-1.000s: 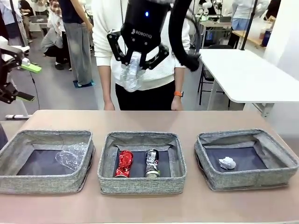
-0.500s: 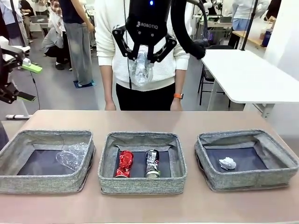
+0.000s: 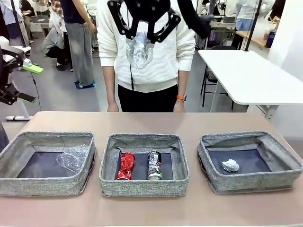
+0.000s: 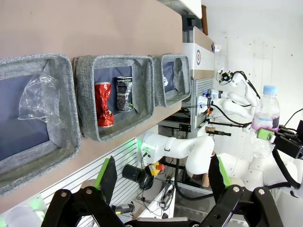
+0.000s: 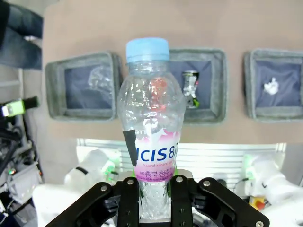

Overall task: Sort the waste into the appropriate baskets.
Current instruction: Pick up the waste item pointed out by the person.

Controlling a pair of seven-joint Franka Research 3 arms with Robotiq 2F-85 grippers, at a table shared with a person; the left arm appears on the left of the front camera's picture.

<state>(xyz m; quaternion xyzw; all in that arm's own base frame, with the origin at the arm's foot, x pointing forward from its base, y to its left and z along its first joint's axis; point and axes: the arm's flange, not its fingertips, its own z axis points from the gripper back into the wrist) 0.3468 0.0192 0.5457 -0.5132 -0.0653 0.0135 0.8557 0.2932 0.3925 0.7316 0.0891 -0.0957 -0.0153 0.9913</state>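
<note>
Busy workshop bkgd; a white table [image 3: 251, 75] stands at right, a person in a white ribbed knit top [image 3: 163, 61] at the far side, hands hanging at the edge. Work surface [image 3: 151, 208] is matte brown, flat, smooth.

Three baskets in a row, all rectangular, low-walled, soft grey woven fabric w/ dark grey floors, walls slightly slumped:
- Left basket [image 3: 28, 182]: holds the clear plastic container [image 3: 73, 157], crinkled, thin, glossy, lying near its right wall.
- Middle basket [image 3: 142, 187]: red can [image 3: 126, 166] and black-and-silver can [image 3: 154, 165] lie side by side, both dented metal, close but apart.
- Right basket [image 3: 236, 182]: white paper ball [image 3: 230, 165], crumpled, on the floor near centre.

Right gripper [image 3: 140, 35] is high above the surface, in front of the person's chest, black linkage body. Its fingers are clenched on the clear bottle [image 3: 139, 49]. Right wrist view: bottle [image 5: 150, 127] is ribbed transparent plastic, waisted shape, pale blue cap pointing away from the gripper, pink-and-white label band just above the fingers; grip sits at the base end. The baskets lie well below it.

Left gripper [image 4: 163, 179] is off the left side of the surface, raised. Fingers [image 4: 108, 174] w/ green pads are spread wide, released, nothing between them. In the left wrist view the bottle [image 4: 266, 111] is seen far off, held by the other arm.
</note>
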